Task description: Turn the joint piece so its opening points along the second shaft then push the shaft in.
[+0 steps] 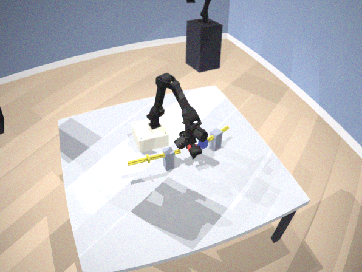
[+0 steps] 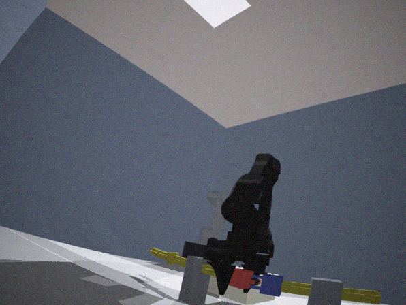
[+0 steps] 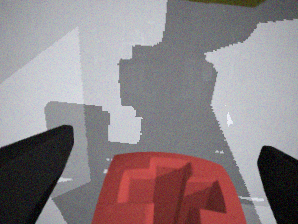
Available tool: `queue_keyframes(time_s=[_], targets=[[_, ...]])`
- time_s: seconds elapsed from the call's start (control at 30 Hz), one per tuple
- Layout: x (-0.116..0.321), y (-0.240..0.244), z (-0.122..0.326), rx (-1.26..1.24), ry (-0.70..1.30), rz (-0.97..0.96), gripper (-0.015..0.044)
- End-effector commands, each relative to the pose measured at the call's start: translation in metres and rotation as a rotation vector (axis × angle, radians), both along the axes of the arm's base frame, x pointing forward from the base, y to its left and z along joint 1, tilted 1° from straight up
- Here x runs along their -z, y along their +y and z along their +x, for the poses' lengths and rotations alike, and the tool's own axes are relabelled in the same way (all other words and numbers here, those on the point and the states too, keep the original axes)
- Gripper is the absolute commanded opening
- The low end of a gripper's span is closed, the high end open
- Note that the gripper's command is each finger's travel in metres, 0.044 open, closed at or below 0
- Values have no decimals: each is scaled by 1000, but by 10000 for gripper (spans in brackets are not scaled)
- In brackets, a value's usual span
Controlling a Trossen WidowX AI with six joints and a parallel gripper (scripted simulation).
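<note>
The red joint piece is hinged to the blue piece on the end of the fixed yellow shaft. My gripper is open, one finger on each side of the red piece, with gaps in the wrist view. The second yellow shaft, with a collar, passes through its grey block. Its inner end stands apart from the red piece in the top view. The arm partly hides the joint; exact alignment is unclear.
The fixed shaft's grey block stands beyond the blue piece. The cream base box of the arm is behind the second shaft's block. A strip of yellow shaft shows at the top of the wrist view. All stands on a white table.
</note>
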State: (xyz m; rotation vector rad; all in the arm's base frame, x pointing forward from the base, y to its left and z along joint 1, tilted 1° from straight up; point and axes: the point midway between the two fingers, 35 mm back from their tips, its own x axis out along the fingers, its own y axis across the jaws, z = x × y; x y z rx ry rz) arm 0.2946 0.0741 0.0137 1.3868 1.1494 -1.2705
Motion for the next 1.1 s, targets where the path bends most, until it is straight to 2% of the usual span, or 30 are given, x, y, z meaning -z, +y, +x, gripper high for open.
queue_keyframes(time_s=[0.0,0.17,0.43,0.7,1.07], targets=[[0,0,0,1,0,-1,440],[-2,0,0,2,5,-20,440],[-29,4,-1,5,27,-238,440],[-30,4,-1,-1,27,-242,440],[-60,4,3,-354,38,-203,440]])
